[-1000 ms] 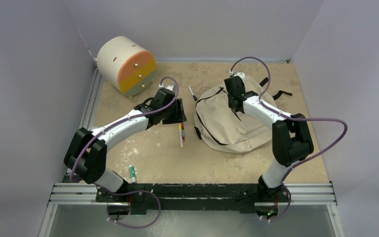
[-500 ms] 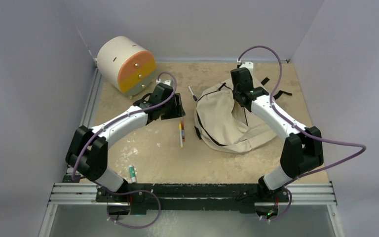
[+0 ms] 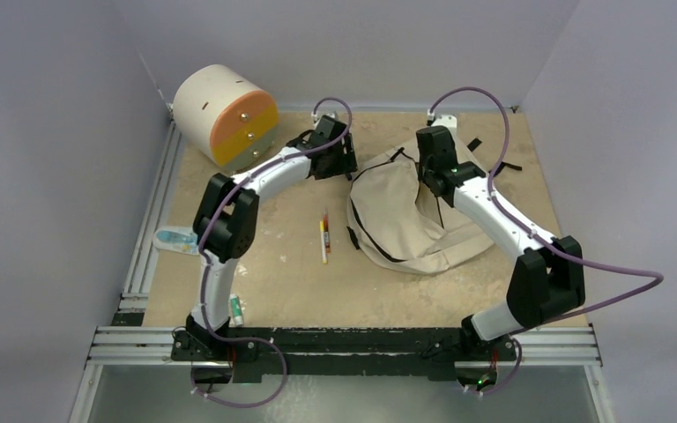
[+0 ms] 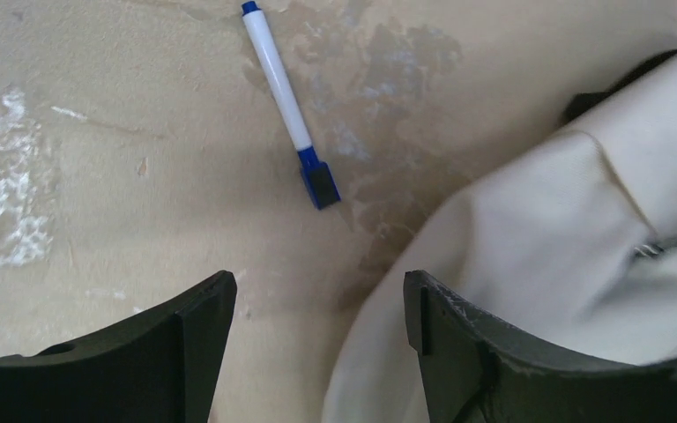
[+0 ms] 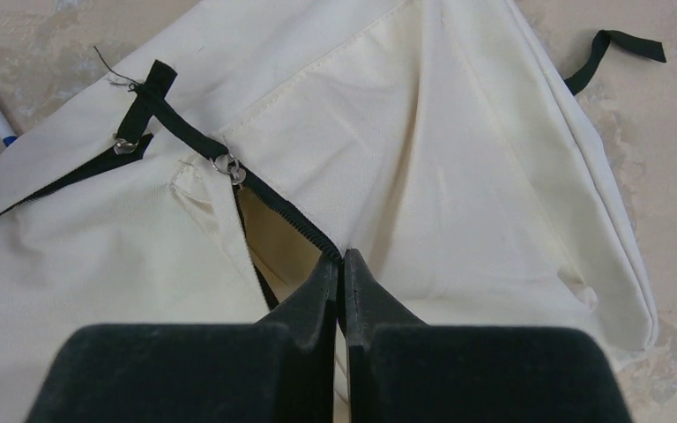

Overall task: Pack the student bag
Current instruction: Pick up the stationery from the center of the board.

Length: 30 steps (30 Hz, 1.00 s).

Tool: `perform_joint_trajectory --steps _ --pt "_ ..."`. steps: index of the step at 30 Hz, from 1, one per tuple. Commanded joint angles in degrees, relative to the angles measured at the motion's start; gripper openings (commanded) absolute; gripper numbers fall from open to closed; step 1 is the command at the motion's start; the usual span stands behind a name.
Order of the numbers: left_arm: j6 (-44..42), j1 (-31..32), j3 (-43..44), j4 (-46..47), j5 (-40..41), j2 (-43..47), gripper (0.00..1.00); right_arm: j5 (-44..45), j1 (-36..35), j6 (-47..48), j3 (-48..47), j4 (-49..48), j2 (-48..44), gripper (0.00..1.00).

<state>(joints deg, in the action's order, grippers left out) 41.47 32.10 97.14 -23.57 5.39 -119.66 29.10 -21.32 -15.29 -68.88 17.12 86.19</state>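
My left pincer [image 4: 319,295] is wide open with nothing in it, near the blue pen [image 4: 284,92] lying just beside the student bag [image 3: 401,225] on the table [image 3: 273,282]. My right pincer [image 5: 342,264] is pinched shut on the bag's zipper edge [image 5: 286,211]. I should move over the pen's middle, go straight down, then close softly

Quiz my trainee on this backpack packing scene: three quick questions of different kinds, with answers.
1. True or false: the right gripper, at the student bag zipper, has its fingers spread wide.
2. What lies ahead of the left gripper? A) white marker with blue cap B) scissors C) notebook
3. Fill in: the left gripper's fingers are ____.
Key: 1 false; 2 A; 3 open.
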Motion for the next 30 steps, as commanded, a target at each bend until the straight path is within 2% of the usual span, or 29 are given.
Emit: perform_joint_trajectory --steps 1,5,14,24,26,30 --pt "0.4 -0.2 7.9 -1.8 2.9 -5.4 0.71 -0.7 0.2 -2.0 1.2 -3.6 -4.1 0.00" --pt "0.3 -0.3 14.0 -3.9 4.6 -10.3 0.72 -1.4 0.2 -2.4 2.2 -4.3 -4.8 0.00" --pt "-1.6 -0.2 21.8 -7.5 8.6 -17.2 0.72 -3.6 0.2 -2.3 4.6 -4.7 -6.0 0.00" --pt "-6.6 -0.2 27.6 -12.1 12.1 -22.5 0.71 -4.5 0.2 -2.1 5.5 -5.4 -6.0 0.00" --pt "-7.9 -0.3 28.2 -12.1 12.1 -23.1 0.69 -4.7 0.2 -2.0 5.7 -5.4 -6.0 0.00" --pt "-10.8 -0.2 28.8 -13.0 12.6 -23.9 0.58 -4.8 0.2 -2.1 6.1 -5.6 -6.1 0.00"
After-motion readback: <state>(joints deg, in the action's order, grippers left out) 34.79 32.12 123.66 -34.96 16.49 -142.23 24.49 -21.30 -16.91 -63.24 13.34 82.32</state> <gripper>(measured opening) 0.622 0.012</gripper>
